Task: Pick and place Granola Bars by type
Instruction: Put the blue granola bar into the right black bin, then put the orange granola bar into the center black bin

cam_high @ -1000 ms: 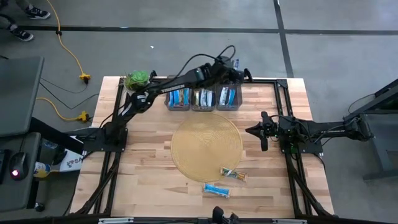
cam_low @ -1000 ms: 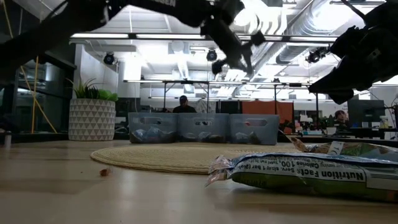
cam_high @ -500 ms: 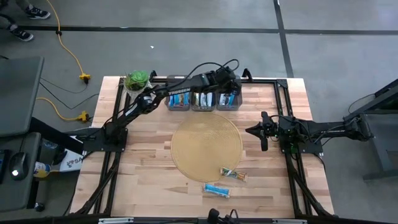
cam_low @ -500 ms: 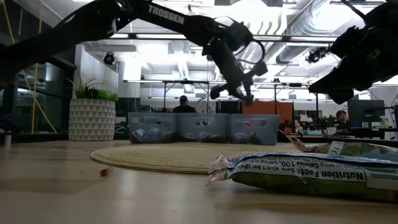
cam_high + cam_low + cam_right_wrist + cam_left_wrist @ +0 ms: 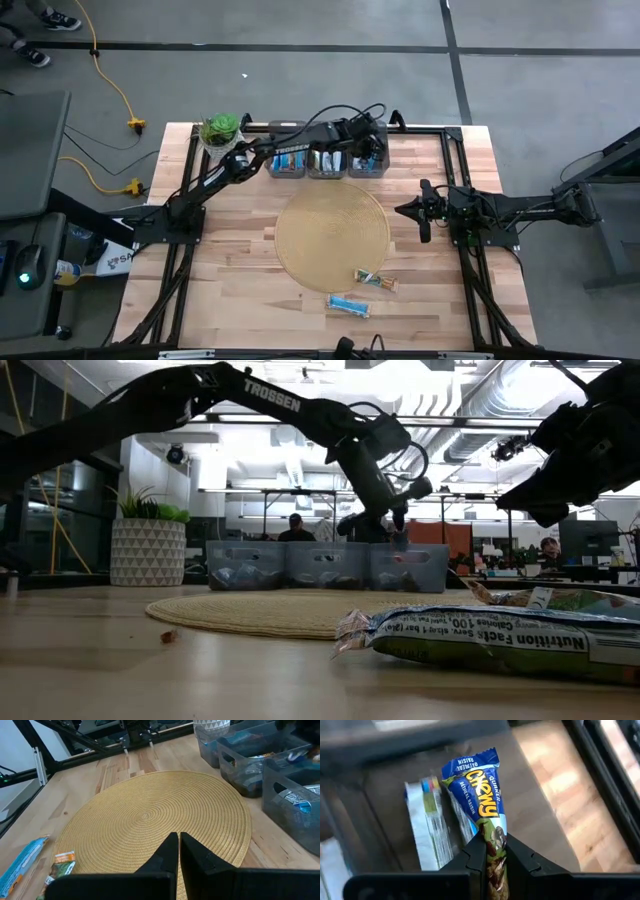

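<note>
A blue-wrapped granola bar is being held by the left gripper over the rightmost of three dark grey bins at the far edge of the table. The fingers are being pressed against the bar's lower end, where the wrapper is printed green and brown; above that the foil is blue with "CHEWY" in yellow letters and a crimped top edge. Beneath it, inside the bin, more blue-and-white bars are lying flat against the bin floor. In the high view the left arm is seen stretched across the bins from the table's left side, with the gripper above the right bin; in the low view the gripper is hanging just above the bins' rims.

The middle bin and the left bin are also holding bars, though their wrappers cannot be read from above. Two bars are lying loose on the table near its front edge: a greenish-gold one at the rim of the round woven mat, and a blue one just in front of it on bare wood.

The right gripper is being kept at the table's right side beside the mat, its fingers closed together with nothing between them. A potted plant is standing at the far left corner.
</note>
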Controlling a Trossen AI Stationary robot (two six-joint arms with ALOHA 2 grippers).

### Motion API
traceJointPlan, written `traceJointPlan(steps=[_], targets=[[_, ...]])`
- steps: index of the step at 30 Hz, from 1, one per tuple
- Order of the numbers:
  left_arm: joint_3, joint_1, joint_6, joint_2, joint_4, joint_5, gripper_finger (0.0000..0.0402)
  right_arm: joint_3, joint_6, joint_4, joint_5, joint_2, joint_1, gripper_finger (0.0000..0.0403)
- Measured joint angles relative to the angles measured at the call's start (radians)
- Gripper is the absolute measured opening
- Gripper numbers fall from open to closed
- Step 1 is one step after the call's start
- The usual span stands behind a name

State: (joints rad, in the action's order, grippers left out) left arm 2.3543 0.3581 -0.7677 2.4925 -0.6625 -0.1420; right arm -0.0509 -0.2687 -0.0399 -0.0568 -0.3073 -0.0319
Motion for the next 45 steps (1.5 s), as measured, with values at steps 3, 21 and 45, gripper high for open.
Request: traceJointPlan(steps=[3, 21, 45], targets=[[0.0, -0.003, 0.002, 0.01, 0.008, 0.024, 0.004, 0.0, 0.0, 0.0, 0.0, 0.0, 0.0, 0.0], [0.0, -0.005, 0.063, 0.017, 0.006, 0.008, 0.0104, 0.001, 0.0, 0.0, 0.0, 0.0, 0.0, 0.0], [0.001, -0.005, 0.417, -0.156, 0.001, 0.245, 0.0144, 0.001, 0.0, 0.0, 0.0, 0.0, 0.0, 0.0]])
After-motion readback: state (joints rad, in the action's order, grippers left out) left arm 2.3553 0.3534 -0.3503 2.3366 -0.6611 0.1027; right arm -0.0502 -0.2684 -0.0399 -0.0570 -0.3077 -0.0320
